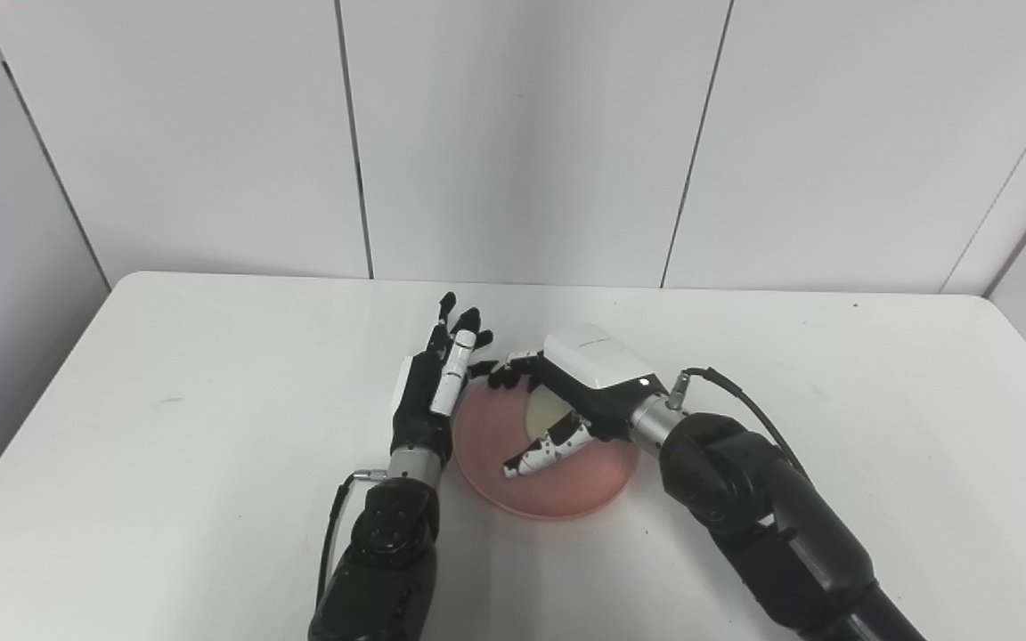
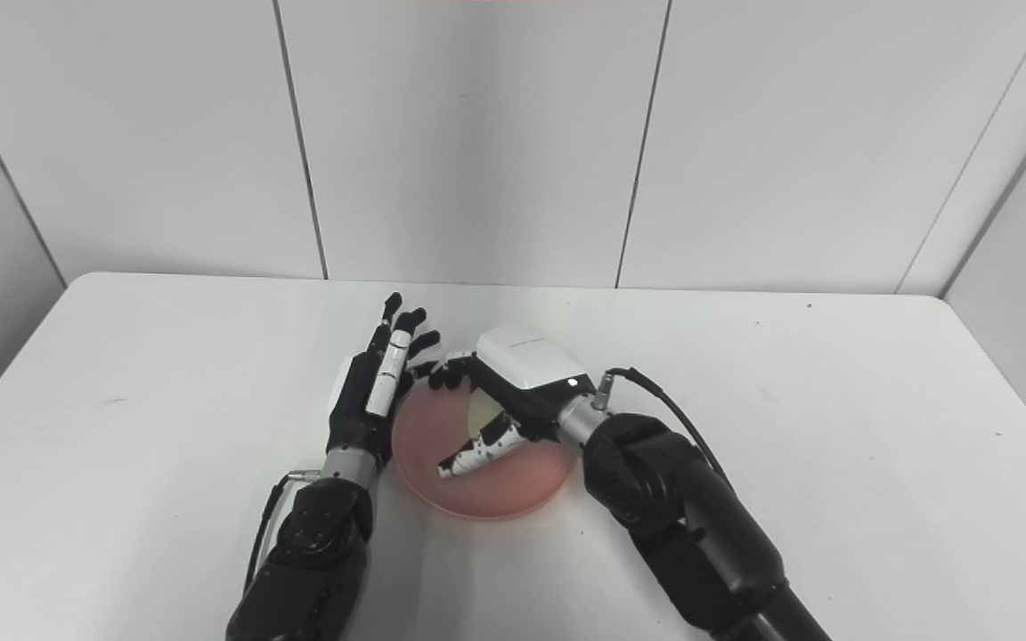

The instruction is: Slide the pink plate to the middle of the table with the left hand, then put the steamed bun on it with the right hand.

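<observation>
Both hands sit mid-frame. Pink plate (image 1: 547, 463) lies near table (image 1: 210, 374) centre. Right hand (image 1: 566, 392) hovers over it, fingers spread open, the pale steamed bun (image 1: 547, 411) let go on the plate. Left hand (image 1: 437, 383) rests just left of plate, fingers spread, holding nothing. Best approach, I'd judge: lift straight up.

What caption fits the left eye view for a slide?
Right hand open over the steamed bun on the pink plate; left hand open beside it.
</observation>
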{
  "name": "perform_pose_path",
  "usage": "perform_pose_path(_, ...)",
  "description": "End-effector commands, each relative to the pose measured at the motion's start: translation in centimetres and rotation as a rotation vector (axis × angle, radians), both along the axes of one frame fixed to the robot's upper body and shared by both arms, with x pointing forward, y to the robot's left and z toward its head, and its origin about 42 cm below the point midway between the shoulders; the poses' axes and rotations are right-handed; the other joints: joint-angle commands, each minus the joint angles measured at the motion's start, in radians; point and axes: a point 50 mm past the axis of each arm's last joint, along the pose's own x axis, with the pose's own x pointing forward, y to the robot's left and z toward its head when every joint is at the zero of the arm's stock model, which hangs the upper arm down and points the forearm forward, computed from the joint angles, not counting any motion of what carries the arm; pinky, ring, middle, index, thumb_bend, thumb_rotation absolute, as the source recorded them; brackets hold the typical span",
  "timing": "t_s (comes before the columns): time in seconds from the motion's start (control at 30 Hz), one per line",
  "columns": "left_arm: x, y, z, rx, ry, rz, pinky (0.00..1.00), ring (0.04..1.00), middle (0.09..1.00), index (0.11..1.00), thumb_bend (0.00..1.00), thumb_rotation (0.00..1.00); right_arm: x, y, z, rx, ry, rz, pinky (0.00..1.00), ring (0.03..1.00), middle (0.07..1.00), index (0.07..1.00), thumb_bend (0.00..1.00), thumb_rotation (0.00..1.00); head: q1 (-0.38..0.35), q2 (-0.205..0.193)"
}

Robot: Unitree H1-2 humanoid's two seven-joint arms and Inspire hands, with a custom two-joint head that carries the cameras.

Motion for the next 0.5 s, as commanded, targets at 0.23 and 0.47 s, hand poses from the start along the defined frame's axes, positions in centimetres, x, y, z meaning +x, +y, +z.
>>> perform_pose_path(0.23,-1.5,0.5,-3.1,0.0,0.133,0.0,0.68,0.857,0.932,1.0,0.75,0.86,0.3,-0.3,3.8,0.034,-0.107,0.003,0.66,0.769,0.807,0.747,1.0,0.57,-0.005,0.0)
perform_pose_path(0.47,-1.6,0.7,-2.9,0.019,0.126,0.005,0.66,0.851,0.933,1.0,0.76,0.87,-0.2,-0.9,4.1,0.057,-0.137,0.001,0.65,0.757,0.794,0.741,1.0,0.56,-0.01,0.001)
